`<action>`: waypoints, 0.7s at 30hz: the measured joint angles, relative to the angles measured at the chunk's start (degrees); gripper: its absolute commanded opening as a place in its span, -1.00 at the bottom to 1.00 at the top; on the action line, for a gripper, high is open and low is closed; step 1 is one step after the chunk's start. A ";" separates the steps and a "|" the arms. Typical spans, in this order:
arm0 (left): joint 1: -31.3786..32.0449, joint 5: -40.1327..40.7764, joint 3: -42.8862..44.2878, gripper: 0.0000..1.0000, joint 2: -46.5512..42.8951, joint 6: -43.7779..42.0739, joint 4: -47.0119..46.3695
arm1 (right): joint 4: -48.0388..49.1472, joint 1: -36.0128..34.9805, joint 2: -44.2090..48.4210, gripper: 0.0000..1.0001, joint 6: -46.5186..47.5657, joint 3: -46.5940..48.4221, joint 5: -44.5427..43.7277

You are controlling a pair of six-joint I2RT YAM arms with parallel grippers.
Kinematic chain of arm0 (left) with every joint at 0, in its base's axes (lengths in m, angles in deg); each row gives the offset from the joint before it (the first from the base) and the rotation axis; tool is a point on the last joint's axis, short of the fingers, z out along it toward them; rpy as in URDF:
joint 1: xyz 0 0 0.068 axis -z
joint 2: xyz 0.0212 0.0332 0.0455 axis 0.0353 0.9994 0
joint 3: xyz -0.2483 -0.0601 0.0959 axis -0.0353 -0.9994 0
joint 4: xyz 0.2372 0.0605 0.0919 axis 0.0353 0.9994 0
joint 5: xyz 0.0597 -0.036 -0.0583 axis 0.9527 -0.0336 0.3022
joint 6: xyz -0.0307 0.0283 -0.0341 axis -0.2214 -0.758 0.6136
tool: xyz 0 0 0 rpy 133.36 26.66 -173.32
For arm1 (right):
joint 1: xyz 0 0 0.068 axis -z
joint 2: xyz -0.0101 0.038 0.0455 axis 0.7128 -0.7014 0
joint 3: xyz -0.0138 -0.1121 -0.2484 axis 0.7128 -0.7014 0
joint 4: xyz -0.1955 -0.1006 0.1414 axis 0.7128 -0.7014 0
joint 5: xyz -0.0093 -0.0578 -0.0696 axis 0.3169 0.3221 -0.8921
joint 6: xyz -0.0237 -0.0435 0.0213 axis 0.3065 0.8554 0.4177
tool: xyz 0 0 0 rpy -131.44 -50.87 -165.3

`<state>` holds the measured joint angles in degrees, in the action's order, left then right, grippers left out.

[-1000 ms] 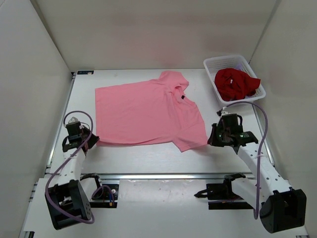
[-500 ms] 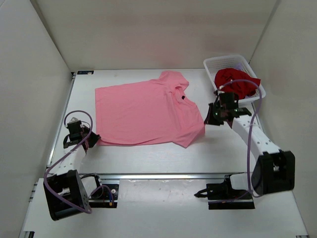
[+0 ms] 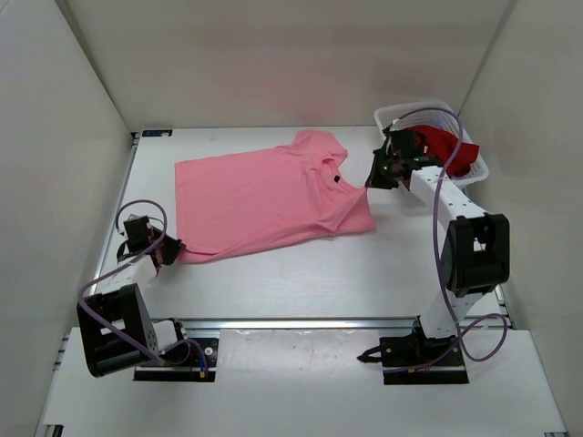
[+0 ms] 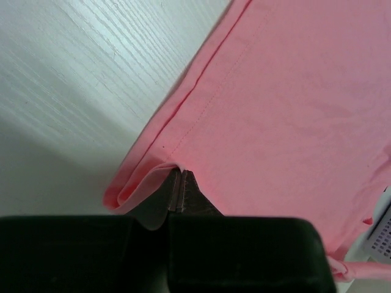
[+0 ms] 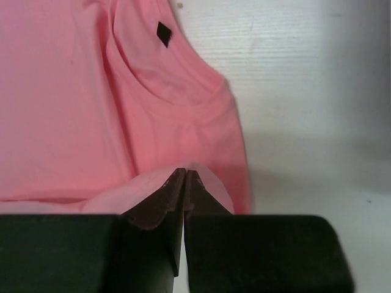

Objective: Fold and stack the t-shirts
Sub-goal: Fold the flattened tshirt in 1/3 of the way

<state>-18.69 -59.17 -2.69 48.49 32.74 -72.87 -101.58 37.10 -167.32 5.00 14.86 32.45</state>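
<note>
Left tool (image 3: 171, 254) sits low on the tabletop (image 3: 301, 282) in the overhead view, its jaws closed on the nearest corner of the pink shirt (image 3: 264, 196), which spreads away from it across the tabletop. Right tool (image 3: 374, 178) is closed too, pinching the shirt's opposite edge close to the collar. Below this tool the fabric is drawn up into a raised fold, so the shirt's near edge runs slanted between the two tools. Just behind the right tool stands a white basket (image 3: 401, 113) with the dark red shirt (image 3: 448, 148) heaped inside, partly hidden by the arm.

From the left wrist, the left tool (image 4: 180, 183) shows its two fingertips pressed together with almost no gap. The stitched hem of the pink shirt (image 4: 287, 122) curls over them at the corner. Ahead of the tool the hem runs off diagonally, with bare tabletop (image 4: 73, 79) on one side and smooth pink cloth on the other.

From the right wrist, the right tool (image 5: 185, 180) has its tips shut tight, a rounded lip of the pink shirt (image 5: 73, 110) bunched around them. Ahead of it lies the collar with a small black tag (image 5: 163, 34), and white tabletop (image 5: 305, 79) lies off to one side.
</note>
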 measured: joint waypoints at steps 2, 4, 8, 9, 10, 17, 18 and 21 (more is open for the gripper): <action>-0.04 -0.20 0.13 -1.00 1.22 0.66 -0.85 | 0.48 -0.72 -3.04 -0.99 -0.02 2.43 -0.74; -0.15 -0.24 0.33 -1.00 2.47 1.36 -1.81 | 0.55 -1.27 -4.81 -1.00 0.02 3.56 -1.22; -0.61 -0.63 1.29 -1.00 4.46 2.73 -3.34 | 0.55 -1.79 -8.44 -1.00 0.02 6.32 -1.53; -0.72 -0.63 1.46 -1.00 4.52 3.17 -3.80 | 0.57 -1.77 -8.85 -1.00 0.02 6.64 -1.53; -0.85 -0.63 1.51 -1.00 4.50 3.54 -4.46 | 0.68 -1.66 -9.11 -0.99 0.04 6.69 -1.60; -1.14 -0.52 1.64 -1.00 4.79 5.18 -8.61 | 0.79 -0.09 -11.43 -0.99 0.04 7.85 -1.38; -1.25 -0.52 1.77 -1.00 5.20 5.25 -9.01 | 0.81 0.02 -12.11 -0.99 0.04 8.37 -1.36; -1.75 -0.59 2.03 -1.00 7.04 5.53 -9.79 | 0.66 0.26 -14.38 -1.00 0.04 10.40 -1.33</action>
<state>-20.44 -59.76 -0.66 55.53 38.27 -82.66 -100.92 37.36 -181.70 5.04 25.26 31.12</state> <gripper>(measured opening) 0.020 0.007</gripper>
